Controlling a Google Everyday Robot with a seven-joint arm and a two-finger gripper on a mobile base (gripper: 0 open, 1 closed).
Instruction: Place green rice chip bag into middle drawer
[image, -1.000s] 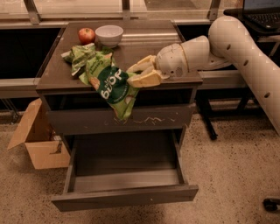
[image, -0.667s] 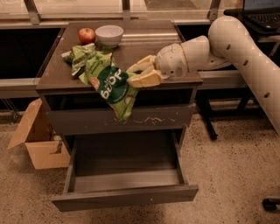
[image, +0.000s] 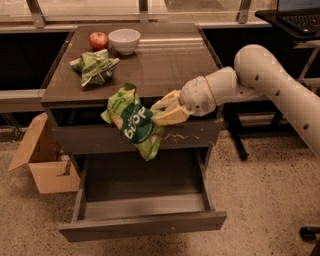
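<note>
The green rice chip bag (image: 133, 123) hangs from my gripper (image: 159, 113), which is shut on the bag's right edge. The bag has a dark round logo with white lettering. It dangles in front of the table's front edge and the scratched upper drawer front (image: 190, 135), above the open middle drawer (image: 142, 226). The drawer is pulled out, with a plain front panel, and nothing shows inside it. My arm (image: 260, 75) reaches in from the right.
On the tabletop (image: 165, 60) lie a smaller pale-green bag (image: 95, 66), a red apple (image: 98, 40) and a white bowl (image: 124, 40). An open cardboard box (image: 42, 162) stands on the floor at the left. A laptop stand (image: 299, 15) is at the back right.
My gripper has carried the bag down and forward off the tabletop edge; it now hangs lower, in front of the upper drawer front over the open drawer.
</note>
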